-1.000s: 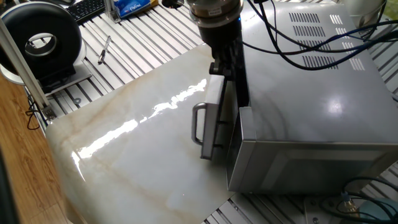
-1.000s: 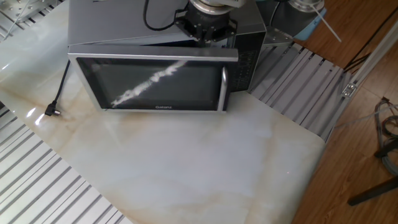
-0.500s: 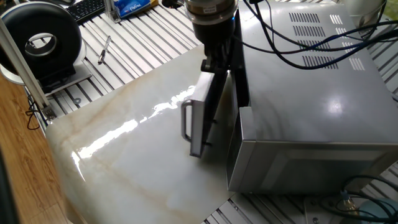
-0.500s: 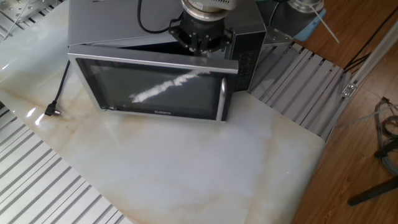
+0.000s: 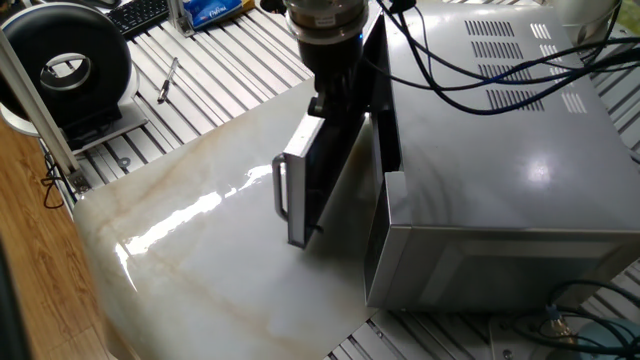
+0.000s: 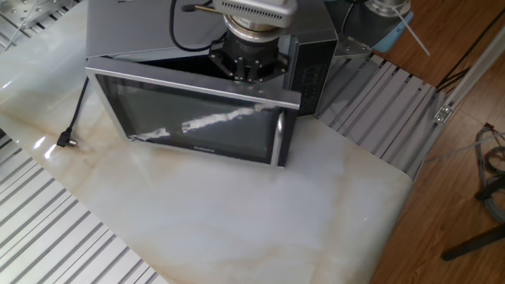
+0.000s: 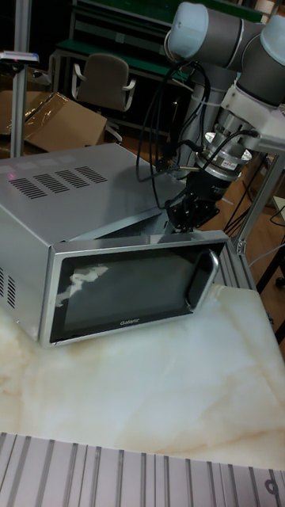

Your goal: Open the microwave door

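Presently, item one: the microwave, boxy silver-grey casing with vent slots on top, standing at the far side of the pale marble table. Control panel visible at the handle side in the other fixed view.

Item two: the microwave door, dark glass in a silver frame, hinged at the side away from the handle. Swung further out than half a second ago; the gap at the handle side is wider than in both earlier pictures, and the dark cavity shows behind the top edge. Curved bar handle on the free edge, now further from the casing.

Item three: the tool, black, on the arm's wrist, set at the door's top edge near the handle end; it has moved outward with the door. Its fingers are closed.

Item four: black ring-shaped device on the slatted surface beyond the table. Black cable lying on the table beside the casing.
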You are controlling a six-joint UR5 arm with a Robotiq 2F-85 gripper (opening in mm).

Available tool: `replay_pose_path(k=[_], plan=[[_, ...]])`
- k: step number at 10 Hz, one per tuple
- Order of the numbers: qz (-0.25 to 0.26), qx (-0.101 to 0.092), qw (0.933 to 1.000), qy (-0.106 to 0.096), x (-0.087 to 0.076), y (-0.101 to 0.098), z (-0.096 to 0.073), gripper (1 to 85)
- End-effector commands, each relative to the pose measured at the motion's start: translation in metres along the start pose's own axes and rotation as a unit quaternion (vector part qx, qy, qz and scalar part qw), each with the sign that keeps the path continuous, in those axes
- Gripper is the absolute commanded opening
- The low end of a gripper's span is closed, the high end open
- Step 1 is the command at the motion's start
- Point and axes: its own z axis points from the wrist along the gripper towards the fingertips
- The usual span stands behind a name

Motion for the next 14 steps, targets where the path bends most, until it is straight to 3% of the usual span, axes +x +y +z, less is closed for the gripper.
replay_pose_path(k=[1, 5, 10, 14], plan=[[0.002, 0.001, 0.9999, -0.014, -0.014, -0.003, 0.009, 1.0], [0.014, 0.004, 0.9997, -0.018, -0.014, -0.002, 0.008, 1.0], [0.048, -0.012, 0.9986, -0.017, -0.011, 0.011, 0.006, 1.0], [0.074, -0.039, 0.9954, -0.048, -0.028, 0.023, 0.004, 1.0]])
